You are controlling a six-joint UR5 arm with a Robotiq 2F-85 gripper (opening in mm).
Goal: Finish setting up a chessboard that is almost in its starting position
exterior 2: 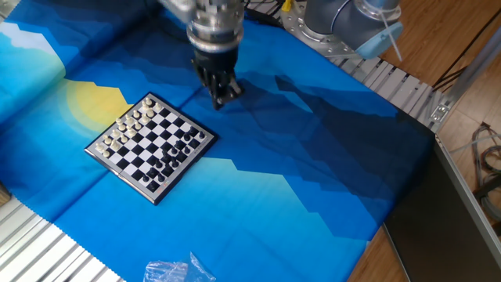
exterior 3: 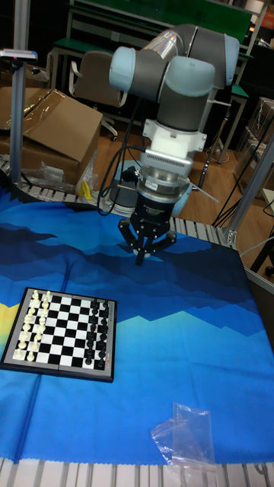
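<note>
The chessboard (exterior 2: 121,175) lies on the blue cloth at the left, a small black-and-white checked square with a dark rim. In the tall fixed view the chessboard (exterior 3: 57,370) has tiny cream pieces (exterior 3: 32,327) along its left side and black pieces (exterior 3: 99,335) along its right. My gripper (exterior 2: 220,99) hangs above the cloth, to the right of the board and beyond it, clear of it. Its fingers (exterior 3: 141,257) point down and meet at the tips, so it looks shut. Anything tiny between the tips is too small to see.
A crumpled clear plastic bag (exterior 2: 176,272) lies near the front edge of the cloth (exterior 2: 297,180). The arm's base (exterior 2: 333,27) stands at the back right. A cardboard box (exterior 3: 53,137) and chairs sit behind the table. Metal rails edge the table.
</note>
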